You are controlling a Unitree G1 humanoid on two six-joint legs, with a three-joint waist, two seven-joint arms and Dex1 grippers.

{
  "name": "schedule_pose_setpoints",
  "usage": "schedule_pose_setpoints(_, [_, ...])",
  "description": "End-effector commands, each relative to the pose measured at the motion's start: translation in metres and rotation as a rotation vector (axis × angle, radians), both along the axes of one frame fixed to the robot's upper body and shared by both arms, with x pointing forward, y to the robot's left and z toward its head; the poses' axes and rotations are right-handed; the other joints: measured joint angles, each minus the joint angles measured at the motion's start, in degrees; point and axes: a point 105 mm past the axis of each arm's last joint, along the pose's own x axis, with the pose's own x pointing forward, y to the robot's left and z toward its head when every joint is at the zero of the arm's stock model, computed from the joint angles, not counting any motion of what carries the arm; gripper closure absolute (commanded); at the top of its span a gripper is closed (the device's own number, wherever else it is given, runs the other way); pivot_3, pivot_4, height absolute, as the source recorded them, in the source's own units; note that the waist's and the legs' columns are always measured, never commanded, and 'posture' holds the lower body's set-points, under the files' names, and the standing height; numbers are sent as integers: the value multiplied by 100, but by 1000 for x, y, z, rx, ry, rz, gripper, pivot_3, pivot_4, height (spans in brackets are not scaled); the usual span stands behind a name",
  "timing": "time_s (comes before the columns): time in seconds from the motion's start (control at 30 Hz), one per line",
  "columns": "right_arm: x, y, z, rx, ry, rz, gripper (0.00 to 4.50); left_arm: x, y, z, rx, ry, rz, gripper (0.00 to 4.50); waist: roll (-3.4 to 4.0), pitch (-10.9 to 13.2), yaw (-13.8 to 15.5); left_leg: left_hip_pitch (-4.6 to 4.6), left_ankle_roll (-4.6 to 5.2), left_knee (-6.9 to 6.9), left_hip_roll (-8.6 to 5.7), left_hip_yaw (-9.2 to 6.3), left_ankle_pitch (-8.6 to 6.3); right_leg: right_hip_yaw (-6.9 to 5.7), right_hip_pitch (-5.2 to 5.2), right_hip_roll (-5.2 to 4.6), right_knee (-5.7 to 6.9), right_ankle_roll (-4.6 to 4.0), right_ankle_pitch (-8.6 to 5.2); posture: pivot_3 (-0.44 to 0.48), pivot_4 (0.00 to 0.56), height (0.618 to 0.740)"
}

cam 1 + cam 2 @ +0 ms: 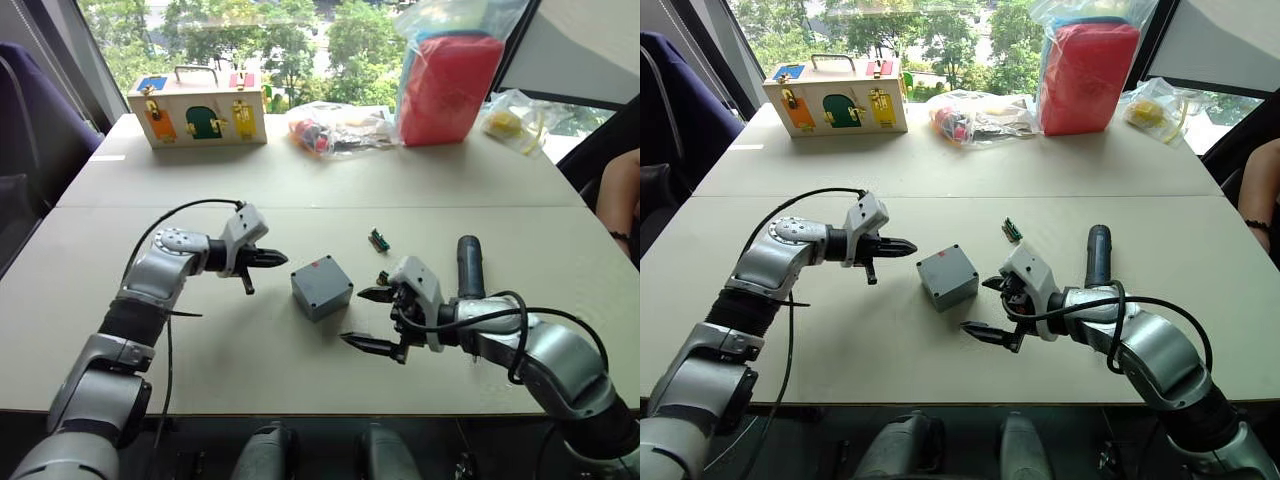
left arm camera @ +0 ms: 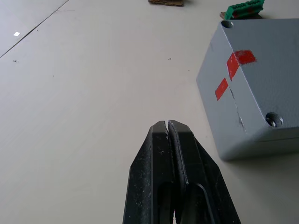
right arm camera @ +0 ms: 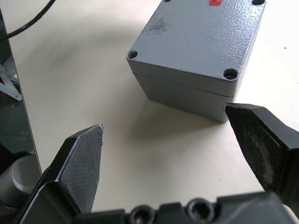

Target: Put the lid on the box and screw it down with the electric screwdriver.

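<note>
Grey lid (image 3: 201, 39) seated on box (image 1: 322, 287), black electric screwdriver (image 1: 469, 266) lying nearby

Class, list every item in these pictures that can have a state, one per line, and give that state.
lid: seated on the box
box: closed, on the table
electric screwdriver: lying on the table, unheld
left gripper: shut, empty
right gripper: open, empty
wooden box: doors closed

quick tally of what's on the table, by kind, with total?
Grey box with lid on: 1
Electric screwdriver: 1
Green pieces: 2
Wooden box: 1
Plastic bags: 3
Total: 8
</note>
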Motion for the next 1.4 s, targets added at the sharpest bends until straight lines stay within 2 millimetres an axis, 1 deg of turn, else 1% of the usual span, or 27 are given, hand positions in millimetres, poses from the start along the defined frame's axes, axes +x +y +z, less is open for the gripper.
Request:
schedule_pose_setpoints(0.03, [14,-5,5,-35,-85,-1,13,-28,-7,3,21,16,-98,4500,0,0,-7,0,0,0,-1,1,0,0,1,-2,-2,0,0,0,150,740])
schedule_pose_setpoints(0.1, [17,-4,-1,-42,-81,15,13,-37,-14,1,10,31,-114,4500,0,0,14,0,0,0,-1,0,0,0,2,-4,-2,0,0,0,150,740])
schedule_pose_setpoints(0.2, [19,2,-10,-51,-67,54,13,-42,-23,-2,-10,40,-109,4500,-1,0,45,0,-1,1,-2,0,1,-1,2,-7,0,-1,0,0,150,740])
schedule_pose_setpoints(0.3, [15,9,-15,-43,-44,99,13,-42,-28,-5,-18,39,-97,4500,-1,0,31,1,-1,2,-4,0,0,-1,2,-6,1,0,0,0,150,740])
schedule_pose_setpoints(0.43, [6,17,-16,-17,-19,136,13,-37,-30,-6,-24,21,-69,4500,-1,0,7,1,-1,1,-3,0,0,-2,2,-2,3,0,0,0,150,740])
schedule_pose_setpoints(0.63, [7,15,-21,-26,-17,98,13,-32,-31,-4,-34,4,-48,4500,-1,0,20,1,-1,2,-4,0,0,-2,3,-2,4,0,0,0,150,740])
schedule_pose_setpoints(1.03, [11,16,-19,-18,-22,62,13,-27,-36,-4,-9,-27,-62,4500,-1,0,17,1,-1,3,-4,0,1,-3,2,0,5,0,0,0,150,740])
schedule_pose_setpoints(1.13, [11,13,-18,-33,-31,60,13,-28,-38,-4,-4,-30,-69,4500,-1,0,19,1,-1,3,-5,0,1,-3,3,1,6,0,0,0,150,740])
schedule_pose_setpoints(1.2, [12,6,-9,-26,-49,48,13,-28,-34,-3,15,-39,-65,4500,-1,0,21,1,-1,4,-5,0,1,-3,3,2,6,1,0,0,150,740])
schedule_pose_setpoints(1.3, [12,-12,19,22,-64,35,13,-25,-23,5,46,-73,-42,4500,-1,0,23,0,-1,5,-5,0,1,-3,3,2,6,1,0,0,150,740])
schedule_pose_setpoints(1.33, [15,-19,30,52,-72,16,13,-24,-20,9,52,-83,-38,4500,-1,0,21,0,-1,5,-5,0,1,-3,3,2,6,1,0,0,150,740])
schedule_pose_setpoints(1.37, [23,-28,42,88,-87,-25,13,-24,-18,14,52,-92,-36,4500,-2,0,16,1,-1,5,-5,0,1,-3,5,2,5,1,0,0,150,740])
schedule_pose_setpoints(1.4, [28,-34,50,115,-96,-52,13,-24,-17,18,50,-97,-36,4500,-2,0,15,1,-1,5,-4,-1,1,-3,5,1,6,1,0,0,150,740])
